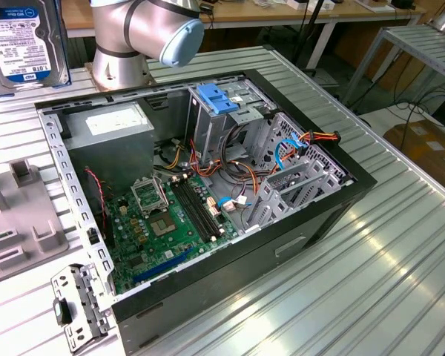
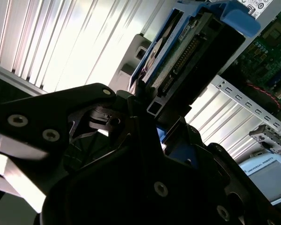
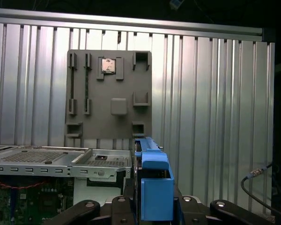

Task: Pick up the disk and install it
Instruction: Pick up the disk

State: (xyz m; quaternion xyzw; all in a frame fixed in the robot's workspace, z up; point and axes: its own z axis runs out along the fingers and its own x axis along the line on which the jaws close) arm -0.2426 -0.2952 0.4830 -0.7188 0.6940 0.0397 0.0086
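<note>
Clearly, in the exterior view, the flat silver-metal disk with its white, blue-banded label is held up at the far left, well apart from the open black computer case on the ribbed aluminium table. Inside the case lie a green motherboard, a grey power-supply box and, in the far drive cage, a bare light-blue plastic bracket. The silver robot arm rises beyond the case. A grey plastic fixture plate lies to the left of the case.

In the second wrist view, the black gripper has its jaws drawn narrow and clamped on the disk near its connector end. Blue plastic rails run along the disk's sides.

In the first wrist view, the disk shows edge-on, with its blue rail standing between the gripper's black fingers. Beyond it, the fixture plate lies flat on the table, and the motherboard shows beside the case's metal edge.
</note>
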